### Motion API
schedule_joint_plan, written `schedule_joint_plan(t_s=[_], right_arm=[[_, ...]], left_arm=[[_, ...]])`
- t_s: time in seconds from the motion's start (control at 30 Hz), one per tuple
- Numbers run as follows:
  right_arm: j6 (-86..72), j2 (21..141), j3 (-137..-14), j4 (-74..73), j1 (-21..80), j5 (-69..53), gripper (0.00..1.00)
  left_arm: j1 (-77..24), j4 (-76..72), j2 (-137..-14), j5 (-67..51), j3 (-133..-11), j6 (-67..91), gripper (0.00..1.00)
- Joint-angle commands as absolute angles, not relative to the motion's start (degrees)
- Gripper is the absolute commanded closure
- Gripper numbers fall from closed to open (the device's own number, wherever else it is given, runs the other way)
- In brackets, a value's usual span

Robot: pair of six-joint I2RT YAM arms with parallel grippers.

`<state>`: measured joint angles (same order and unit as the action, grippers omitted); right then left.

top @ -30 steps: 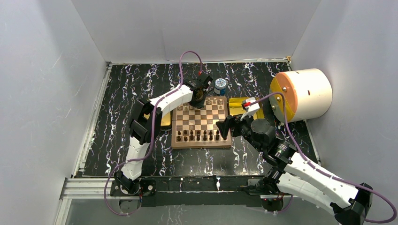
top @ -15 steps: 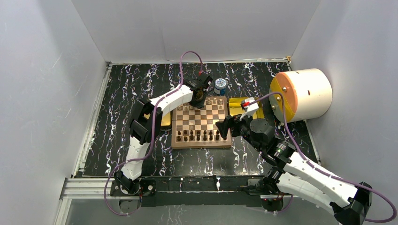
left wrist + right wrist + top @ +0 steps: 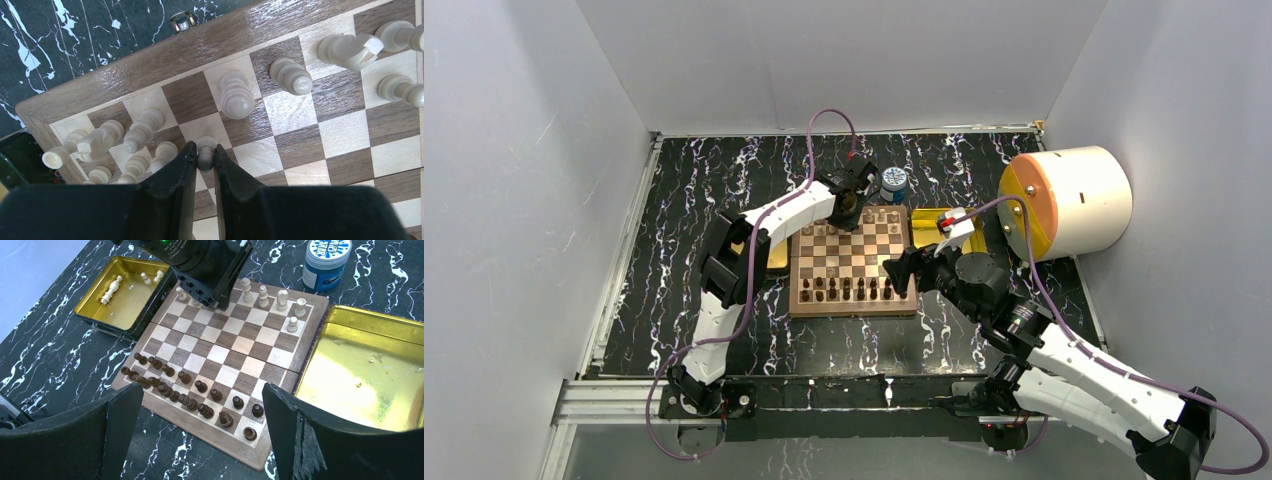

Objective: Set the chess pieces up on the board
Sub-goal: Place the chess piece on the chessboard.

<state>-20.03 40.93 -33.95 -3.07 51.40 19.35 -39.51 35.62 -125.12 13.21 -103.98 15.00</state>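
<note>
At the left side of the chessboard (image 3: 226, 355) sits a gold tray (image 3: 95, 299) holding three cream pieces (image 3: 113, 287), one of them lying flat. Right of it, near the middle of the board's far side, the left gripper (image 3: 203, 159) points down with its black fingers (image 3: 176, 172) clenched on the head of a small cream pawn (image 3: 205, 147). The pawn is upright between the fingertips over a light square in the second row from the far edge; whether its base touches the wood cannot be told. Beside it toward the corner stands a tight cluster of cream men (image 3: 131, 145), and more cream figures (image 3: 236, 95) are spaced along the far rows to the right. The dark brown pieces (image 3: 192, 396) fill the two near rows. Past the far right corner stands a blue-lidded jar (image 3: 326, 261), and a second gold tray (image 3: 361, 371) lies against the board's right edge. The right gripper (image 3: 202, 412) hangs above the near right corner, jaws spread wide and holding nothing, well apart from the cream pieces. A white drum (image 3: 1069, 200) lies at the far right.
</note>
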Motion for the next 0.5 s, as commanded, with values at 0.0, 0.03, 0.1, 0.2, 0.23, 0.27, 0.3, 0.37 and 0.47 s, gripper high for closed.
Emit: schedule_joint_plan(t_s=[0.0, 0.03, 0.1, 0.2, 0.23, 0.27, 0.3, 0.37, 0.47], right_arm=[[-20.7, 40.2, -35.0, -0.5, 51.5, 20.0, 0.01], [-20.7, 40.2, -35.0, -0.5, 51.5, 20.0, 0.01], [-20.7, 40.3, -35.1, -0.6, 51.4, 19.9, 0.01], [-20.8, 40.2, -35.1, -1.0, 51.5, 19.9, 0.01], [-20.8, 40.2, -35.1, -1.0, 51.5, 19.9, 0.01], [-20.8, 40.1, -35.1, -1.0, 51.5, 20.0, 0.01], [-20.9, 40.1, -35.1, -0.9, 51.5, 20.0, 0.01], [-20.9, 40.0, -35.1, -0.8, 51.5, 20.1, 0.01], [-21.1, 40.1, -35.1, -0.9, 51.5, 19.9, 0.01]], left_arm=[[-39.6, 35.6, -125.4, 14.6, -103.8, 14.9, 0.86], [-39.6, 35.4, -125.4, 14.4, -103.7, 14.9, 0.86], [-39.6, 35.2, -125.3, 14.3, -103.9, 14.9, 0.86], [-39.6, 35.2, -125.2, 14.3, -104.0, 15.0, 0.86], [-39.6, 35.1, -125.2, 14.3, -104.0, 15.0, 0.85], [-39.6, 35.1, -125.2, 14.4, -104.0, 14.9, 0.85], [-39.6, 35.2, -125.1, 14.6, -104.0, 14.9, 0.84], [-39.6, 35.1, -125.0, 14.9, -103.9, 14.9, 0.83], [-39.6, 35.2, -124.9, 14.9, -103.9, 14.8, 0.81]])
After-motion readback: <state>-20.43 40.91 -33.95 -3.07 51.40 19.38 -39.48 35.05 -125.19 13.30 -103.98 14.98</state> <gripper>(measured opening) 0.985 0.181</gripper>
